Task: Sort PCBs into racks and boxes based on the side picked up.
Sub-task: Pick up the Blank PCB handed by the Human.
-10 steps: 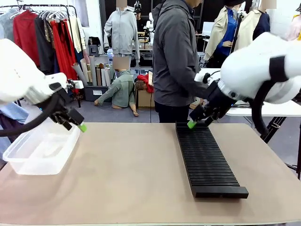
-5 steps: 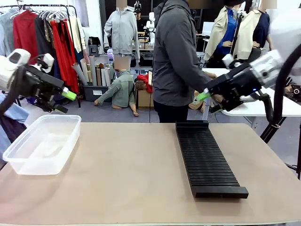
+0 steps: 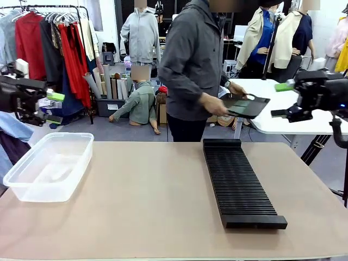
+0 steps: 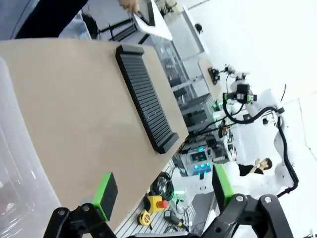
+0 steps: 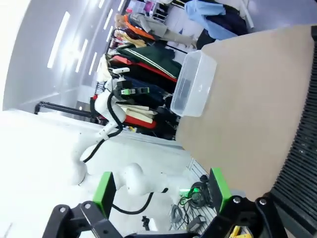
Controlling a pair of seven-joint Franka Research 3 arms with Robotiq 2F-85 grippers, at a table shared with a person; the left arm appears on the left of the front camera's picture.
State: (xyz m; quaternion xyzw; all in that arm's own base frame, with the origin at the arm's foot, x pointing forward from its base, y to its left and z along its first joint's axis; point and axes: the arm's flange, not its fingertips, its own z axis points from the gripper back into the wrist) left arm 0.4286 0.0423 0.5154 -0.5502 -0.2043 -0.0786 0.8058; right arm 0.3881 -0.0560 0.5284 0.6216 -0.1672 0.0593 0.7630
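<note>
The long black slotted rack (image 3: pixel 239 182) lies on the right half of the table, with the clear plastic tub (image 3: pixel 49 166) at the left edge. My left gripper (image 3: pixel 53 107) hangs open and empty in the air above and behind the tub. Beyond the table's right side, my right gripper (image 3: pixel 281 100) is open and holds nothing. A person at the far side holds a shallow black tray (image 3: pixel 246 106) with a dark greenish board in it. In the left wrist view the open gripper (image 4: pixel 163 191) faces the rack (image 4: pixel 146 96). The right wrist view has its gripper (image 5: pixel 161 188) facing the tub (image 5: pixel 193 84).
The tan tabletop (image 3: pixel 147 201) between tub and rack is bare. A white side table (image 3: pixel 283 122) stands behind the right gripper. A clothes rail (image 3: pixel 54 38) stands at the back left.
Both arms have drawn back up and outward from the table, the left leftwards and the right rightwards. The person has turned and now holds the black tray beyond the far edge.
</note>
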